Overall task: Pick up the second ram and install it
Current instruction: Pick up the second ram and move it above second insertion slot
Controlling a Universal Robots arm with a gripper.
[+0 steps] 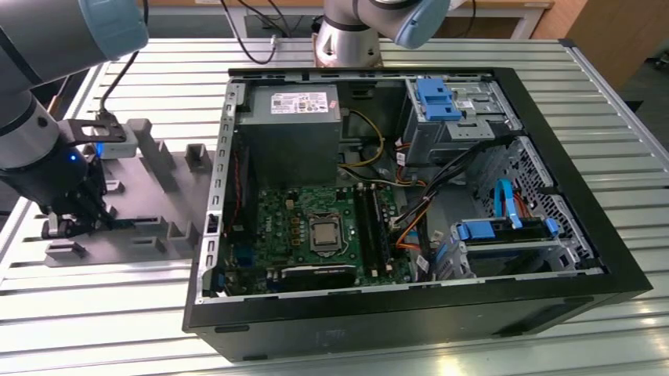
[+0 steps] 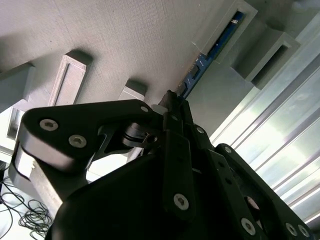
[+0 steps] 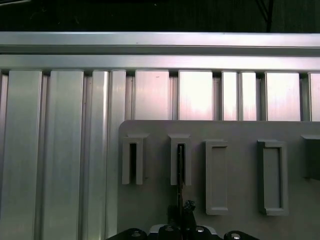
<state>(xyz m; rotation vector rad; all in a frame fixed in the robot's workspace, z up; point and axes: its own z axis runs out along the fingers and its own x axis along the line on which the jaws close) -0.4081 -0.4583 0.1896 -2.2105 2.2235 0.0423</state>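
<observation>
The second ram (image 2: 219, 42) is a slim blue board that stands on edge in a slot of the grey holder tray (image 2: 125, 40). In the first wrist view the ram (image 3: 180, 167) shows edge-on as a thin dark line between two upright posts of the tray (image 3: 240, 131). My gripper (image 2: 172, 102) has its black fingers closed together on the ram's near end, low over the tray. In the exterior view the gripper (image 1: 71, 225) is down at the tray (image 1: 157, 188), on that view's left, beside the open computer case.
The open computer case (image 1: 612, 258) lies on the slatted metal table (image 1: 94, 298). Inside are the green motherboard (image 1: 277, 223) with its long black slots (image 1: 371, 227), a grey power-supply box (image 1: 293, 117), cables and blue drive brackets. Other tray posts stand near the gripper.
</observation>
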